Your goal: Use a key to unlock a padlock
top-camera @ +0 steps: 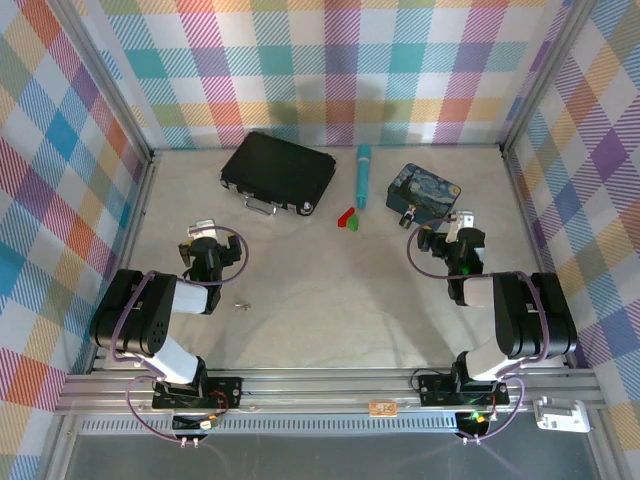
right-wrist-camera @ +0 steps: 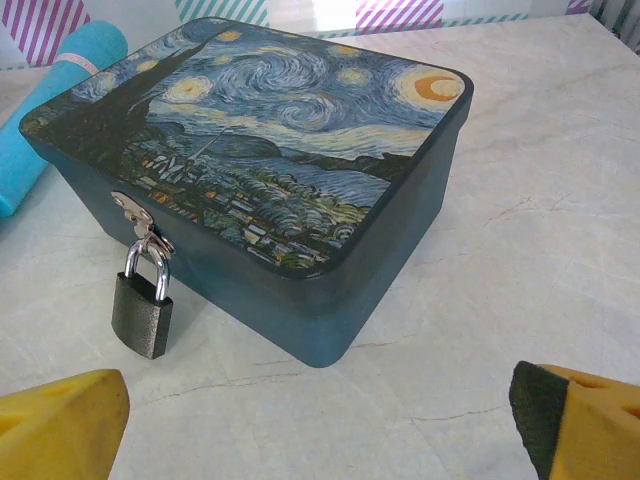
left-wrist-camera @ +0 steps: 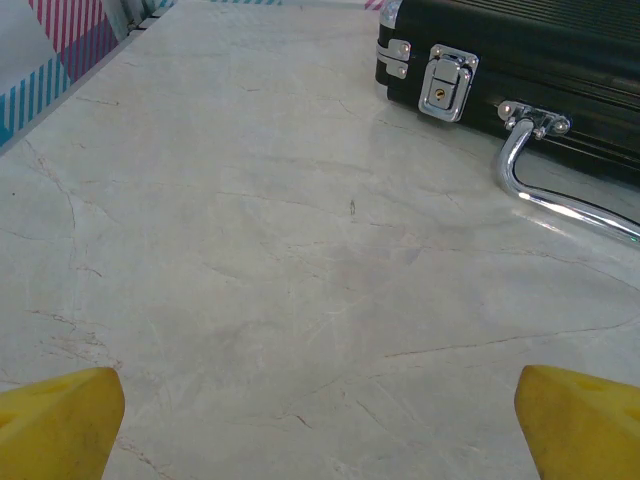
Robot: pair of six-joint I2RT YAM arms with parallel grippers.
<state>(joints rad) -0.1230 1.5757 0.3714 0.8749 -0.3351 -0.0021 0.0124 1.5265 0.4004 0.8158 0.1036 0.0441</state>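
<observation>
The padlock [right-wrist-camera: 142, 312], small and dark with a silvery shackle, hangs shut on the hasp of the starry-night box [right-wrist-camera: 270, 150], left of my right gripper [right-wrist-camera: 320, 430]. That gripper is open, its yellow fingertips [right-wrist-camera: 60, 425] wide apart over bare table just short of the box's near corner. The key [top-camera: 240, 306] lies flat on the table, near the left arm and closer to me than its gripper. My left gripper [left-wrist-camera: 320, 430] is open too, nothing between its fingertips [left-wrist-camera: 60, 420], and faces the black case [left-wrist-camera: 520, 70]. From above, the left gripper [top-camera: 205, 235] and right gripper [top-camera: 450, 230] hover low.
The black case [top-camera: 278, 172] lies at the back left with its chrome handle [left-wrist-camera: 560, 190] toward me. A blue cylinder [top-camera: 361, 175] rests between case and box [top-camera: 425, 193]. Small red and green blocks [top-camera: 347, 218] sit mid-table. Checkered walls close in three sides.
</observation>
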